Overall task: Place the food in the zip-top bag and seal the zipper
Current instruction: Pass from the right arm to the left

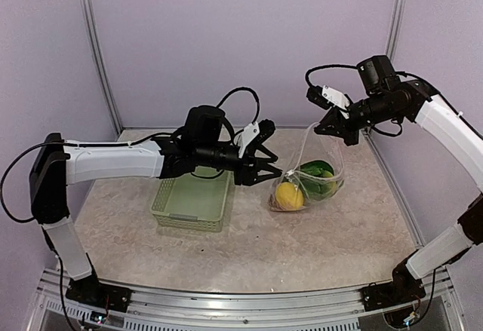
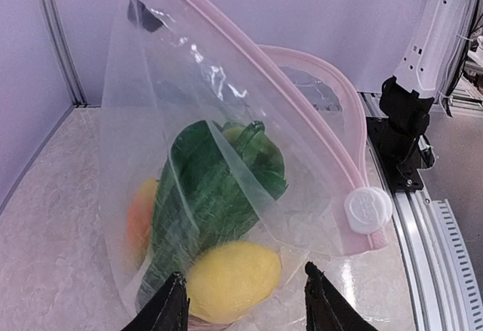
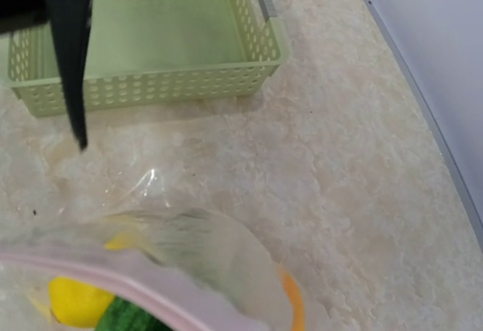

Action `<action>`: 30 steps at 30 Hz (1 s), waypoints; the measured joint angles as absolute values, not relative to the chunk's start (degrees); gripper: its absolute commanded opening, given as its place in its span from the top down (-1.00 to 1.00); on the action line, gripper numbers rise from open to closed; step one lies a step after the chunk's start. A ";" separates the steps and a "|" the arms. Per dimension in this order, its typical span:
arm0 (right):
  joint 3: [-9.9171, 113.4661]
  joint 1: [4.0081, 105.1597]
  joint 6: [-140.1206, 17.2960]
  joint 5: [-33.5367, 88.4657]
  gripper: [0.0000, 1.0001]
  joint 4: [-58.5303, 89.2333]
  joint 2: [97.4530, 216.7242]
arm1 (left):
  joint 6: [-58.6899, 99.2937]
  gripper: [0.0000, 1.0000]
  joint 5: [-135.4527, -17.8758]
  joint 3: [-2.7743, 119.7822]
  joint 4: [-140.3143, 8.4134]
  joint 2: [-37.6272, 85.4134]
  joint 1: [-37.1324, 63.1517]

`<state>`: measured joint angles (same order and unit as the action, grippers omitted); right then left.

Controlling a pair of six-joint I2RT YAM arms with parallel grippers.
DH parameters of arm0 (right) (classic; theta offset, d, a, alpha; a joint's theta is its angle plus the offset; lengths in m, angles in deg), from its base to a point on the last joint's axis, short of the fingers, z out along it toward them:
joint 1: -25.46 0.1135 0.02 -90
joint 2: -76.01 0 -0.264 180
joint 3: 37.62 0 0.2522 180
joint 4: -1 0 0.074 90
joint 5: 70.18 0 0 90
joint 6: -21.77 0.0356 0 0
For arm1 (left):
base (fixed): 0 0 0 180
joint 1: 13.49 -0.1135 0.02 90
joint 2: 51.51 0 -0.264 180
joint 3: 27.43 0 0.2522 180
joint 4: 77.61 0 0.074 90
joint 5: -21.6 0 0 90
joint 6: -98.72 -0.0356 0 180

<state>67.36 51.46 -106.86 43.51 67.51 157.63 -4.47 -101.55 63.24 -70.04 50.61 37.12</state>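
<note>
Though open, bag [image 2: 173, 75] w/ food [image 2: 219, 188].

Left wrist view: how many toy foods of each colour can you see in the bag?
Yellow lemon: 1
Dark green piece: 1
Orange piece: 1
Total: 3 that show clearly inside the zip-top bag; a pale yellowish bit behind the green one is too unclear to count.

The left arm [image 1: 113, 161] reaches level across from the left, its gripper [image 1: 268, 157] pointing right with fingers [image 2: 170, 308] spread apart. The right arm [image 1: 453, 131] arches high, and its gripper [image 1: 337, 129] angles down and left, jaws pinched together on the zip-top bag's [image 1: 326, 150] top edge.
</note>
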 measured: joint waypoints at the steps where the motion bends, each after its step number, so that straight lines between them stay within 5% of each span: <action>1: 67.49 51.15 -106.73 43.75 1.00 67.31 157.83 | -4.53 -0.03 -101.79 63.33 -70.26 51.31 37.25; 15: 68.45 49.16 -104.70 46.52 1.00 65.56 159.84 | -6.02 0.01 -87.60 60.79 -80.12 54.18 44.84; 30: 68.45 49.14 -102.38 45.17 1.00 64.56 159.97 | -2.28 0.98 -79.63 57.21 -92.93 56.03 44.70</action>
